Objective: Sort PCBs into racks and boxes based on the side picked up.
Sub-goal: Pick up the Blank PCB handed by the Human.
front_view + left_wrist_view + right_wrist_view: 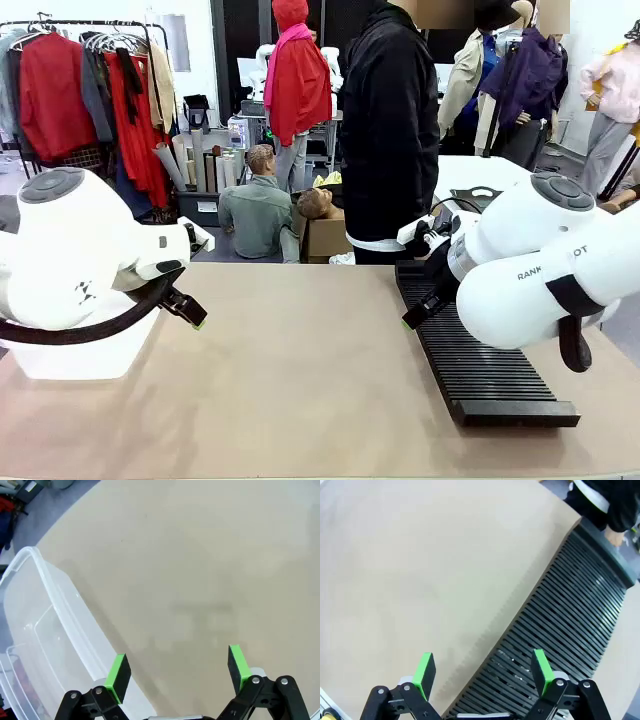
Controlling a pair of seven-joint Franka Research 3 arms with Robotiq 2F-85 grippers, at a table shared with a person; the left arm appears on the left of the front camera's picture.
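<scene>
**Q:** What stage of the sort is shown?

**A:** The outset, by my reading. The rack [485,375], long and black, lies on the table [300,380] at the robot's right, with narrow slots across its top. No board stands in any slot that can be seen, in the front view or the right wrist view.

**Q:** And the box?

**A:** The box [62,602], clear plastic with a rim, sits at the robot's left, under the left arm. The part of its inside that is in view holds no green board (the rest is cut off at the picture edge, so that part stays unsettled).

**Q:** How do the pincers stand?

**A:** Left pincer [178,672]: jaws spread wide with nothing between them, poised above bare table just beside the box's rim. Right pincer [483,671]: jaws likewise wide apart and empty, poised above the rack's long edge, where the slots meet the table.

**Q:** Where are the PCBs?

**A:** I cannot tell. None lies on the stretch of table between the arms. A person [390,130] in a dark jacket stands at the far side, close to the rack's far end, hands not clear to see.

**Q:** What is left to do?

**A:** Judged from this, all of it. A board must reach a pincer, the face it is picked up by must be read, and the board must go to a slot or to the box accordingly. Nothing can be confirmed as sorted.
</scene>
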